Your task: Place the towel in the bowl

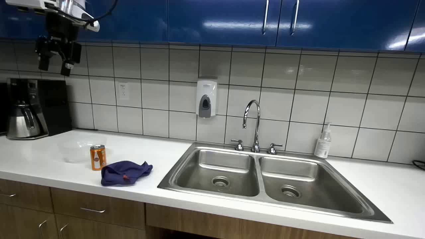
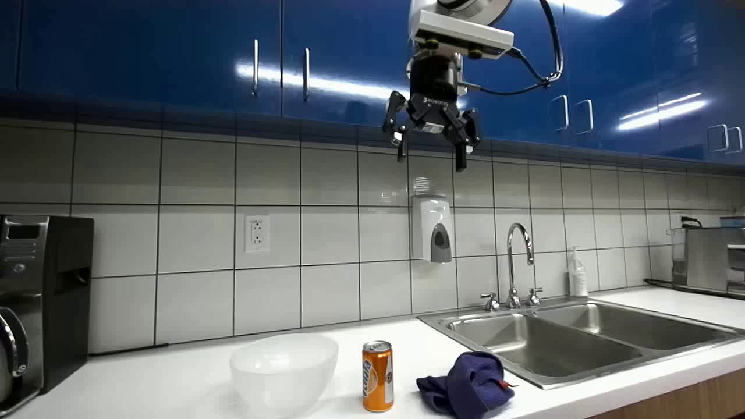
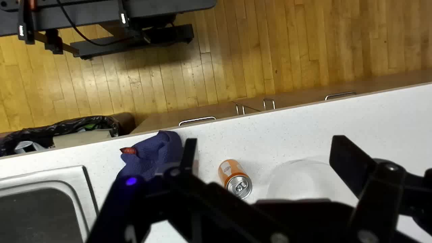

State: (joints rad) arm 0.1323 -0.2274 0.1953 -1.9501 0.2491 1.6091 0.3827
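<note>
White counter (image 2: 169,384) below, and high above it one arm (image 2: 480,13) hangs between twelve and one o'clock in an exterior view, pointing down! At four o'clock, one steel sink (image 2: 573,346) with two basins. One black gripper (image 2: 432,158) too, its jaws spread wide apart. Along the bottom, one translucent bowl (image 2: 291,387) at seven, one purple towel (image 2: 468,387) bunched on the counter at five, outside the bowl, and one orange can (image 2: 378,378) upright at six, between them. And look, two drains (image 1: 220,181), at six and between four and five in an exterior view; the wrist view catches just a sink corner at eight.
</note>
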